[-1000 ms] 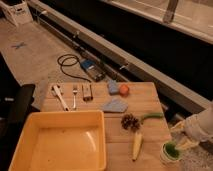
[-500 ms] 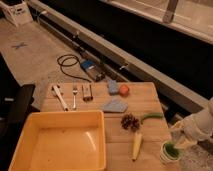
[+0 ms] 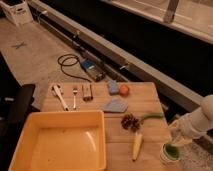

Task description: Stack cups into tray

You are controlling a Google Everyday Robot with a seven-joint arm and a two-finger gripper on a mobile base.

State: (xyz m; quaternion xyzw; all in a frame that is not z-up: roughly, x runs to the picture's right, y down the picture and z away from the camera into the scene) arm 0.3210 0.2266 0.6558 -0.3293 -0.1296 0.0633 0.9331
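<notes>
At right front table (image 3: 150, 102) corner: green cup (image 3: 171, 149) nested in white cup (image 3: 164, 157); gripper (image 3: 176, 141) at rim, grip state not discernible. Tray (image 3: 31, 120) well apart, left.

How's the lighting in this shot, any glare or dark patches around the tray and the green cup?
Camera view: dim, warm light overall; a pale sheen on the tray floor; near-black band beyond the table; the gripper, just above the green cup near the table's right edge, is the brightest-lit thing.

Dim amber light, soft blur all over; black at twelve o'clock; the gripper (image 3: 174, 142) at four o'clock glares pale.
</notes>
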